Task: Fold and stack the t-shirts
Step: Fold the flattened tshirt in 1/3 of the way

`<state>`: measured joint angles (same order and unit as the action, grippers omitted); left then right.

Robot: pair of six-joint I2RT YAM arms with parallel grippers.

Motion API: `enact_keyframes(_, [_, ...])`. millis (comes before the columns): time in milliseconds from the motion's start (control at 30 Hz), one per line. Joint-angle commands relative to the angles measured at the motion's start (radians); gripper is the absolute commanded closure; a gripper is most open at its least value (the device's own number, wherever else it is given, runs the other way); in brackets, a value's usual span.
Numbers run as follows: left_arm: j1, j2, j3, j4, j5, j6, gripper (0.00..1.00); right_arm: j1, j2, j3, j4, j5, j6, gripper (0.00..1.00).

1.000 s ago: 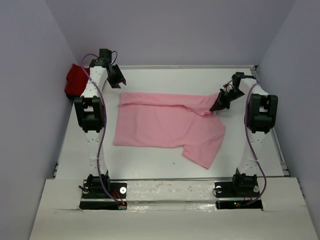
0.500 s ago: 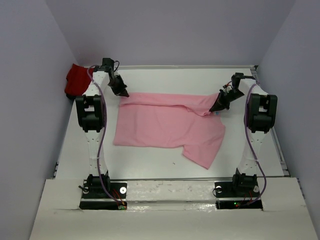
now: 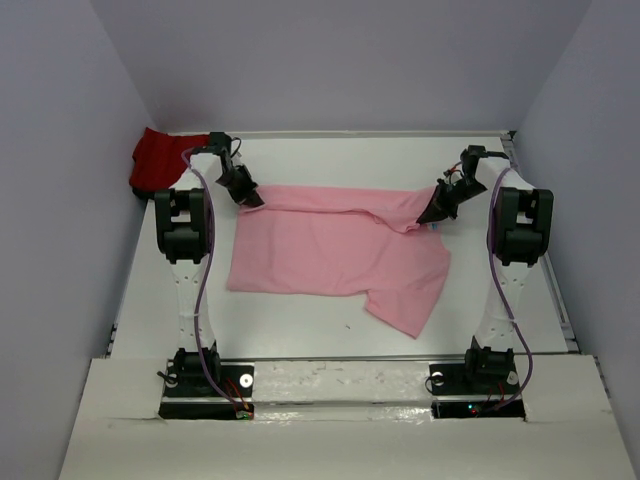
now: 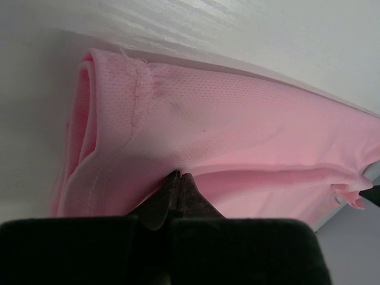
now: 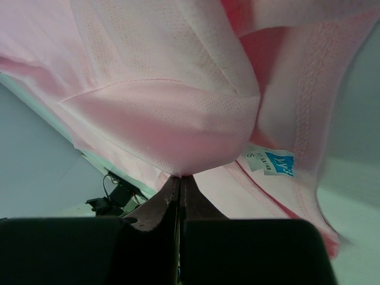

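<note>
The light pink, soft mesh t-shirt (image 3: pixel 330 255) lies spread on the white table (image 3: pixel 300 330), limp and light. The deep red cloth shirt (image 3: pixel 155 162) sits bunched far left. The left gripper (image 3: pixel 250 198) pinches the pink shirt's far-left corner and the right gripper (image 3: pixel 433 214) pinches cloth beside the collar label: good holds, I reckon.

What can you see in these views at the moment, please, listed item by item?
pink t-shirt: one, light pink, lying partly folded across the middle of the table
red t-shirt: one, deep red, bunched at the far left corner by the wall
size label: one, white and blue, inside the pink t-shirt, seen by the right wrist camera
table: one, white, under the shirts
left arm: one, white and black, left side
right arm: one, white and black, right side
left hand: one, black, shut on the pink t-shirt's far left corner
right hand: one, black, shut on the pink t-shirt's far right edge
</note>
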<state>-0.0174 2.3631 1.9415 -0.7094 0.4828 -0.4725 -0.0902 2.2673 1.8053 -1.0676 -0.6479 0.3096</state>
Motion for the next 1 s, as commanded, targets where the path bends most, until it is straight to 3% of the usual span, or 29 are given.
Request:
enact_keyframes(0, [-0.001,0.002,0.040,-0.084,-0.018,0.038,1.00,0.006,0.012,0.040,-0.023,-0.015,-0.009,1.00])
enact_keyframes(300, [-0.001,-0.022,0.079,-0.171,-0.157,0.057,1.00,0.006,0.037,0.081,-0.060,0.039,-0.020,1.00])
enact_keyframes(533, [-0.001,-0.013,0.089,-0.160,-0.159,0.048,1.00,0.006,0.044,0.080,-0.088,0.062,-0.040,1.00])
enact_keyframes(567, [-0.001,-0.013,0.091,-0.157,-0.158,0.045,1.00,0.006,0.043,0.078,-0.086,0.059,-0.040,0.85])
enact_keyframes(600, [-0.001,-0.013,0.093,-0.156,-0.156,0.043,1.00,0.006,0.037,0.078,-0.083,0.059,-0.038,0.59])
enact_keyframes(633, [-0.003,-0.011,0.094,-0.154,-0.147,0.044,1.00,0.006,0.032,0.080,-0.074,0.054,-0.037,0.52])
enact_keyframes(967, [-0.004,-0.022,0.106,-0.145,-0.136,0.049,1.00,0.006,-0.057,0.144,-0.049,0.057,-0.018,0.48])
